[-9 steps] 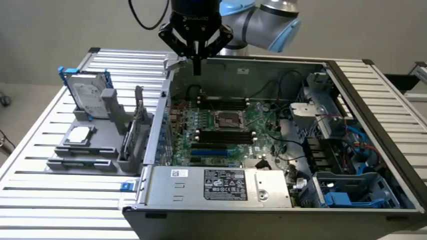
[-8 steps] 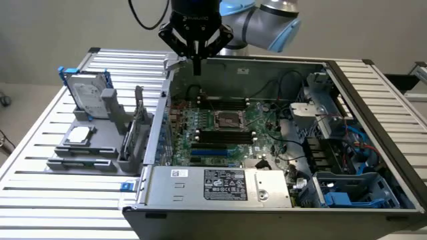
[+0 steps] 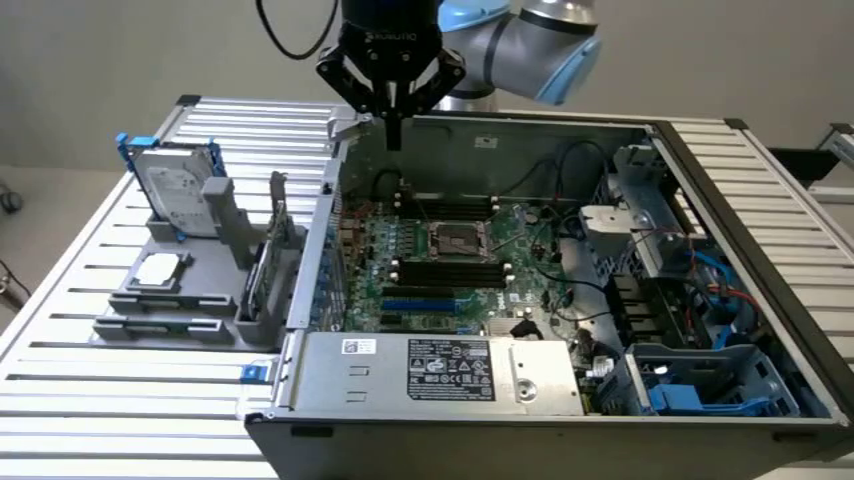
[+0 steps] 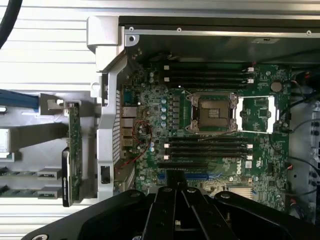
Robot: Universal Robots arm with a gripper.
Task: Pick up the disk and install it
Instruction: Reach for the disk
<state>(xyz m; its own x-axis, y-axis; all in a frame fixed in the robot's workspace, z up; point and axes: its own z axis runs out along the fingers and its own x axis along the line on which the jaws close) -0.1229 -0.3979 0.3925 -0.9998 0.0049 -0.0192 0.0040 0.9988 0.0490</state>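
- Silver labelled power-supply box [image 3: 454, 368] is lying closest to the lens, at the lower middle of the exterior view. It is sitting inside the open black computer case [image 3: 534, 135], with the green motherboard [image 3: 441, 245] showing behind it.
- Black two-fingered tool [image 3: 394, 135] is hovering at the upper middle of the frame, just inside the case's upper-left corner. Its fingers are pressed together and are pinching nothing.
- Rectangular silver-grey metal disk in its blue plastic carrier [image 3: 180, 185] is standing upright in a grey plastic stand [image 3: 220, 225] at the upper left of the frame. It is resting on the slatted metal worktop [image 3: 80, 390], outside the case and well apart from the tool.
- Judging from this, the pick-up is not yet begun.
- Doing it well probably means spreading the fingers before they are reaching the disk and squaring them to its narrow upper edge.
- It probably also means lifting straight up, so the carrier is not binding in the stand.
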